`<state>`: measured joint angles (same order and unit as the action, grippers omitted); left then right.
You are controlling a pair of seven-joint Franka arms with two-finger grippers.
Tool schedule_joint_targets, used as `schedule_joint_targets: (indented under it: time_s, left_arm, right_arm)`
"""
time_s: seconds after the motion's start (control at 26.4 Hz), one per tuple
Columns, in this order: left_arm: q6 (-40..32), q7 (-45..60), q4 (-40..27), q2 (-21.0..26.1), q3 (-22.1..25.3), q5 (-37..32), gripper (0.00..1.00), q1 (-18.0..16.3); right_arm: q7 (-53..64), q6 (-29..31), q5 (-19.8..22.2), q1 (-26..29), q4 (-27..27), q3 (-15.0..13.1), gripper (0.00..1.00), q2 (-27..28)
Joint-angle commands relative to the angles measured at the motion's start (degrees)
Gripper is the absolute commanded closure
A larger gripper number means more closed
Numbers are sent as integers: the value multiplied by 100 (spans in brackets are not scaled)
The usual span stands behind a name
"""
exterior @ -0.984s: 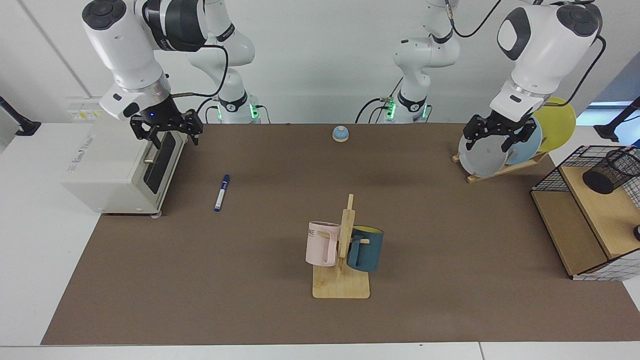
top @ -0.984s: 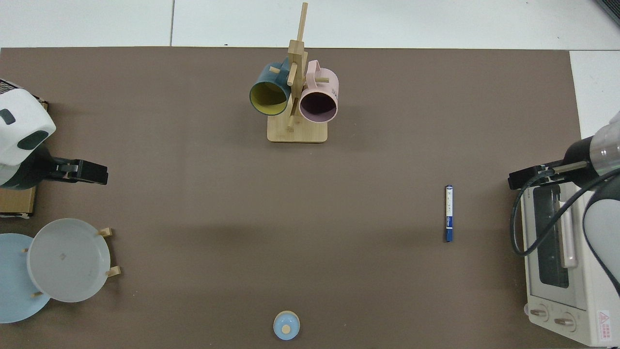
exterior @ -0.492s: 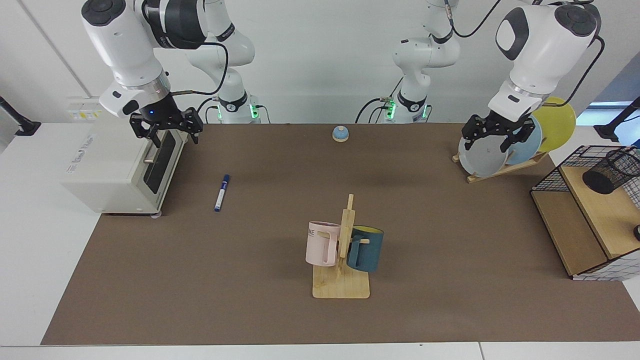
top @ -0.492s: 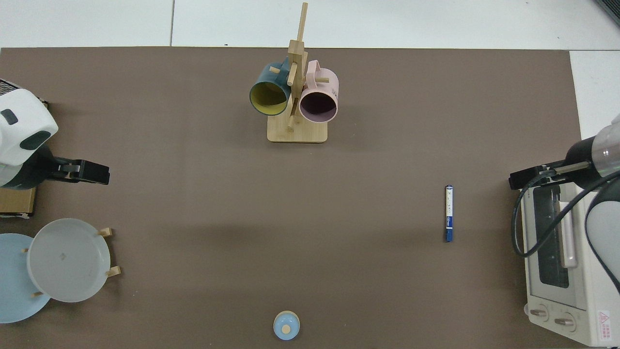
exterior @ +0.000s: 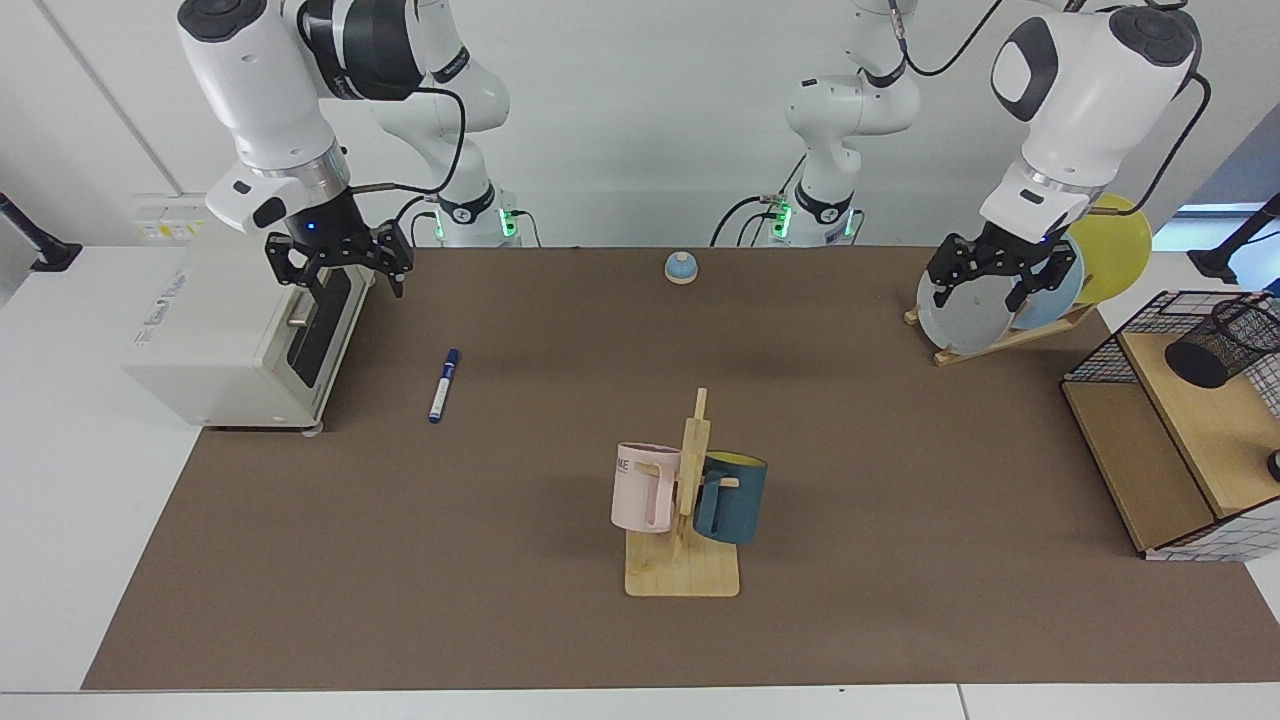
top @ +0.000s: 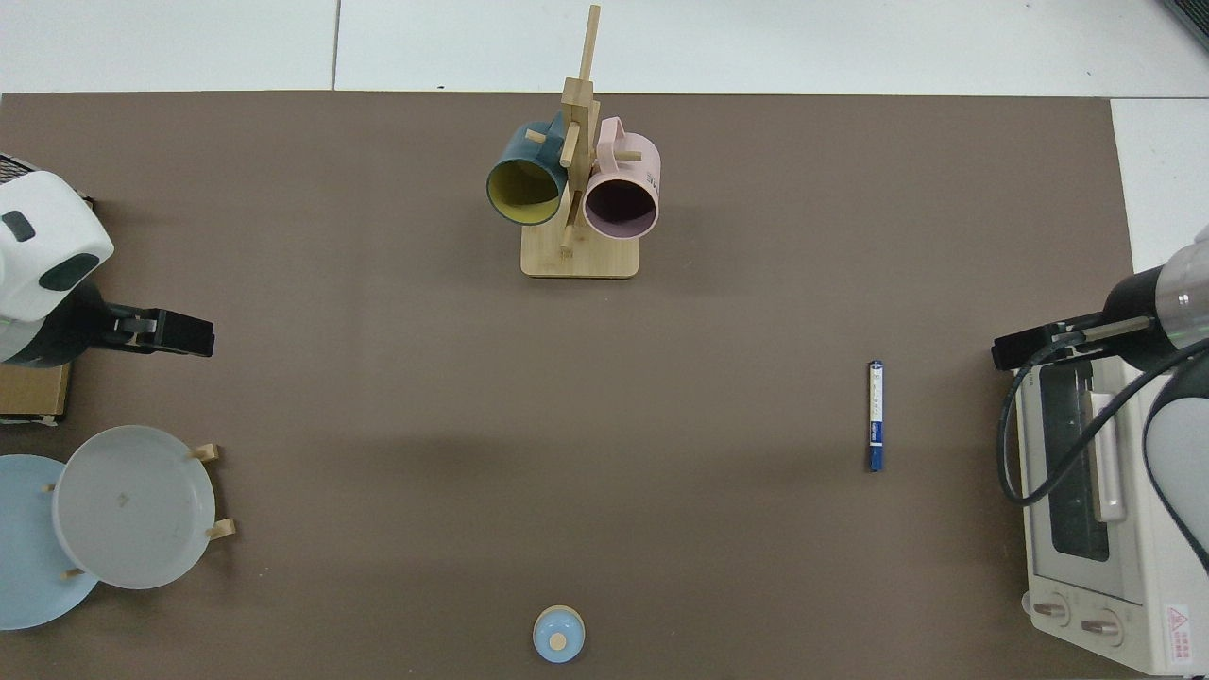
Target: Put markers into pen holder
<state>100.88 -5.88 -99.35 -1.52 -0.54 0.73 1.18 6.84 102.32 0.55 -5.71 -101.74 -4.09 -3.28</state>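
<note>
1. The marker (exterior: 444,385) is seen lying flat on the brown mat (exterior: 560,620), beside the toaster oven (exterior: 240,335), untouched by either gripper.
2. The right gripper (exterior: 340,272) is held above the mat by the oven's front, its fingers spread wide and empty.
3. The left gripper (exterior: 990,283) is held in front of the plate rack (exterior: 1010,335), fingers likewise spread, empty.
4. The pen holder (exterior: 1222,343) is seen tilted on the wooden shelf of the wire basket (exterior: 1100,365), well apart from the marker.

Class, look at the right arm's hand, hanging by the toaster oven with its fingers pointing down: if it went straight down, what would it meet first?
Probably the brown mat: the right hand, open, hangs over it, just clear of the toaster oven. Depth is unclear; slightly further back it would reach the toaster oven instead. The marker lies well aside.
</note>
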Motion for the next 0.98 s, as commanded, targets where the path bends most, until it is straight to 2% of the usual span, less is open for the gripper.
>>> schedule_joint_targets:
  time_s: [0.0, 0.15, 0.34, 0.72, 0.95]
  left_arm:
    - [256, -10, -93, -6, 81, -108, 0, 102]
    - [765, -45, -93, 73, 81, -108, 0, 102]
    - [968, -212, -93, 126, 81, -108, 0, 102]
    - [1047, -221, -102, 530, 89, -108, 0, 93]
    - [1179, -221, -348, 574, 81, -99, 0, 102]
  right_arm:
    - [46, 595, -239, -123, -189, 31, 0, 204]
    - [37, 1025, -239, -141, -259, 31, 0, 581]
    - [37, 1799, -248, -132, -539, 31, 0, 1118]
    - [-1007, 2266, -257, -123, -1726, 31, 0, 1198]
    - [-1395, 2274, -257, -141, -2051, 31, 0, 1198]
